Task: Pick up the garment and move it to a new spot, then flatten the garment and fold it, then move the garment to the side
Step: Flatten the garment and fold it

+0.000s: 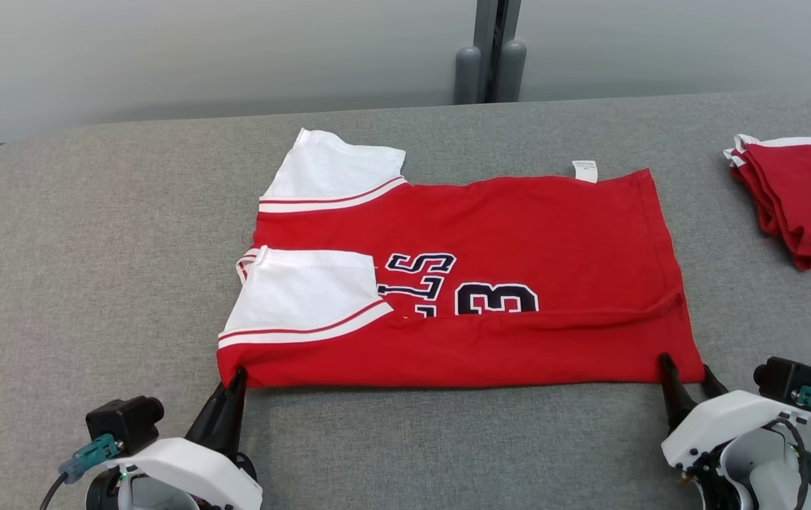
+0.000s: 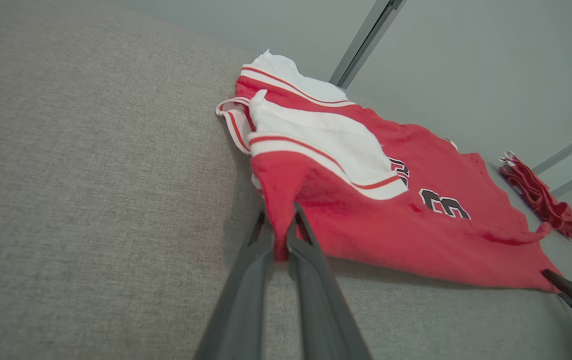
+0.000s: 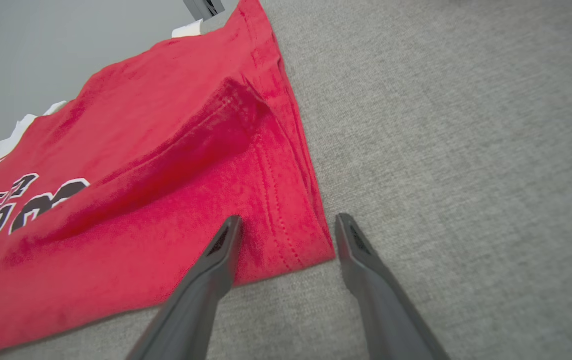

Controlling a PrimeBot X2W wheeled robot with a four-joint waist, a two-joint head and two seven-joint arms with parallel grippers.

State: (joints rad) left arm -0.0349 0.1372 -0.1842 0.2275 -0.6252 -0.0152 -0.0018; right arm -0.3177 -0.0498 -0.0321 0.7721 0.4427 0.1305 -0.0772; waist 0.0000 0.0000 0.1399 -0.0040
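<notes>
Okay, the garment (image 1: 490,283) is lying flat across the middle of the bench (image 1: 93,248). It's red, number side up, with both white sleeves (image 1: 306,290) folded in on my left, so I'd call this the folding step.

Left gripper (image 1: 237,375) is at the near left corner. On the left wrist view its fingers (image 2: 313,290) are pinched tight on a tuck of red cloth, which peaks up slightly between them. Right gripper (image 1: 684,362) is at the near right corner, and its fingers (image 3: 201,290) are spread wide: one tip lies on the fabric, the other on bare bench just past the side hem. Nothing is gripped there yet.

The next move, I reckon, is to close the right on that corner and match the left's height. Then both can pull the near edge toward me, away from the far hem, where the white label (image 1: 585,171) sits.

There's open bench beyond that far hem and plenty to my left. The folded pile (image 1: 802,205) sits well apart on my right, near the bench edge, so I'd keep the pull off it.
</notes>
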